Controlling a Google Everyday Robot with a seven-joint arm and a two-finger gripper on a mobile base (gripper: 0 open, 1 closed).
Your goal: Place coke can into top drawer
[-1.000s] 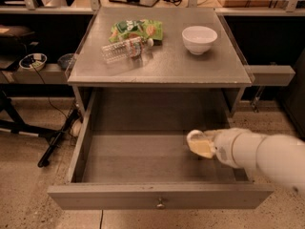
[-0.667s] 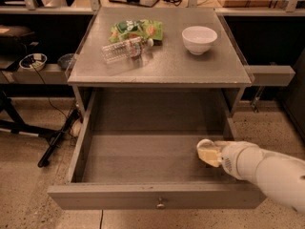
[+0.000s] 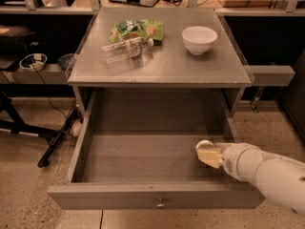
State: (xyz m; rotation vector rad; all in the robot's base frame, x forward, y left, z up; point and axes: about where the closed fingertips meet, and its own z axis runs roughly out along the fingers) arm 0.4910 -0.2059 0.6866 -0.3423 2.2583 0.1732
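The top drawer (image 3: 119,197) is pulled wide open below the cabinet top, and its grey floor shows bare. A small round knob (image 3: 160,204) sits at the centre of its front panel. My gripper (image 3: 208,154) is low inside the drawer near its right wall, at the end of my white arm (image 3: 267,173), which comes in from the lower right. A pale yellowish part shows at its tip. The coke can is not in view; no red can shows in the drawer or on the cabinet top.
On the cabinet top (image 3: 190,68) lie a clear plastic water bottle (image 3: 125,50) on its side, a green snack bag (image 3: 137,30) and a white bowl (image 3: 199,38). Black stand legs (image 3: 52,142) cross the floor at the left. A shelf with cables runs behind.
My gripper has moved a little to the right and toward the drawer's front, along the right wall. The things on the cabinet top have not moved.
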